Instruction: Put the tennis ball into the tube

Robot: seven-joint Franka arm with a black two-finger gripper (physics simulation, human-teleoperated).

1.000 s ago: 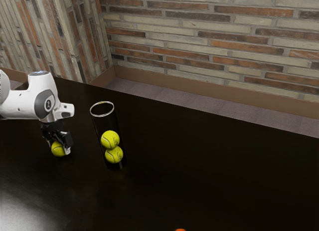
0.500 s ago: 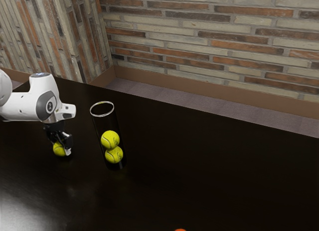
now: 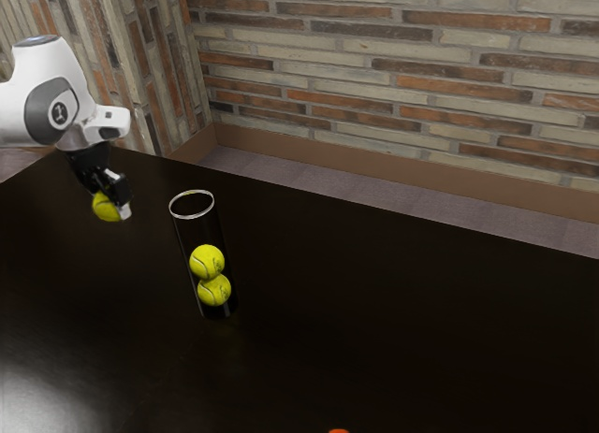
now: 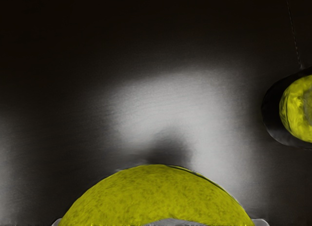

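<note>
Status change: tennis ball (image 3: 105, 207) is off the table (image 3: 374, 349). Half a second ago it was down at the tabletop in the gripper (image 3: 111, 205); now arm, gripper and ball are all up together, with visible dark table below the ball. Grasp looks good: fingers sit on both sides, spread about the ball's width, so closed on it rather than fully shut.

Tube (image 3: 186, 238) hasn't moved. Upright, open at the top, two balls (image 3: 211, 276) stacked inside, free room above them. Held ball is outside it, apart, toward the exterior view's left. Wrist view agrees: ball at the hand, tube off to one side of it.

Meaning: pick looks done, transport and insertion remain. Next move, my read: finish the lift until the ball's underside clears the rim (image 3: 192, 216), traverse to the tube, centre over the mouth, lower a bit, release. Can't confirm rim clearance from this angle.

Risks: going across too low clips the rim and tips the tube; off-centre release and the ball bounces off and rolls away.
</note>
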